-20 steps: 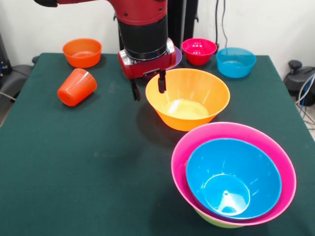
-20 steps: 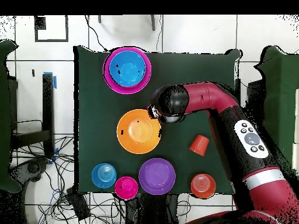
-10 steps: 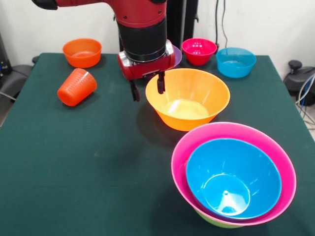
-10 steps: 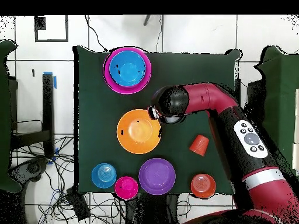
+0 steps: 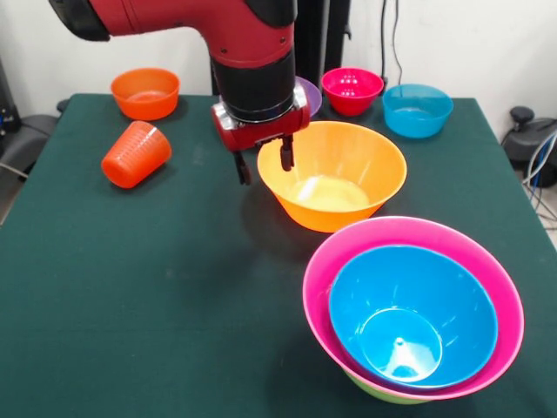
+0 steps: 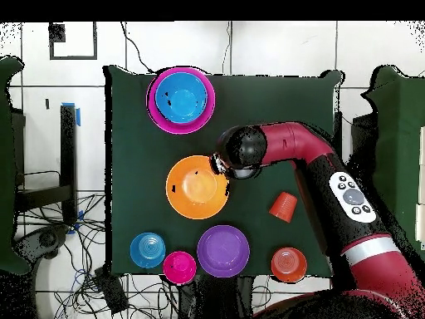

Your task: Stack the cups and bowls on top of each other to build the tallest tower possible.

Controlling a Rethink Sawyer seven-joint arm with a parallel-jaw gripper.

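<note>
Gripper (image 5: 264,163) above orange bowl (image 5: 332,175) rim (open)

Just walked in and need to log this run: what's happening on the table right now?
The Sawyer arm has its pincer open just above the rim of the large orange bowl, fingers not yet down around it. The bowl sits on the table, not yet lifted. The tower so far is a blue bowl nested in the big pink one. The tumbler lies on its side.

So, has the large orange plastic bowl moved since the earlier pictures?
No. The large orange plastic bowl sits at the same spot relative to the pink bowl; the gripper is still above its rim.
</note>
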